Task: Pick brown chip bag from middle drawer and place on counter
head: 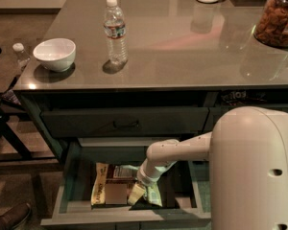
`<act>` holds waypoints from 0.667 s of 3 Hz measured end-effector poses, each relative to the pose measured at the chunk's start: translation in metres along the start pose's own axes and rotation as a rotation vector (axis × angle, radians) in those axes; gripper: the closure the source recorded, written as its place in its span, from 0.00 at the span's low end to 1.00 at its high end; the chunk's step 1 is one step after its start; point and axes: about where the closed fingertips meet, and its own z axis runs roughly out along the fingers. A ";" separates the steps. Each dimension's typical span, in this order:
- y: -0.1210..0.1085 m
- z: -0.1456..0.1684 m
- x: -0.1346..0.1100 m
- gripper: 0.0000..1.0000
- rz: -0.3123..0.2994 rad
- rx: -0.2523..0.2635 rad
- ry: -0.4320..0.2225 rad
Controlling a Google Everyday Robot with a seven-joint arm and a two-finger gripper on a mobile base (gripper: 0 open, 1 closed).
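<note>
Mid drawer (67,188) is pulled open, everything below is ref'd to it.
- Brown chip bag (111,189): flat on the drawer floor, left-of-centre, close to the front wall. Long axis runs L-R, parallel to the drawer front. Cream-yellow edge faces the drawer's left wall, pale green edge faces its right side, dark brown panel is up. Can't read which way the print faces.
- Gripper (136,193): down inside the drawer, on or just over the bag's right half, wrist angled down-left. The white arm (182,150) comes in over the drawer's right side from the robot body (254,176). Open vs closed on the bag: can't tell. Contact looks likely, not confirmed.
- Counter (182,56): directly above the drawer. The handled drawer (125,122) sits between them, closed.
- On the counter: white bowl (54,54) above the drawer's left end, water bottle (115,30) upright above its left-centre, snack jar (278,18) well past its right end.
</note>
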 end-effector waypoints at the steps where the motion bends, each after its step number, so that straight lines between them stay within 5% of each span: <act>1: 0.000 0.000 0.000 0.42 0.000 0.000 0.000; 2: 0.000 0.000 0.000 0.65 0.000 0.000 0.000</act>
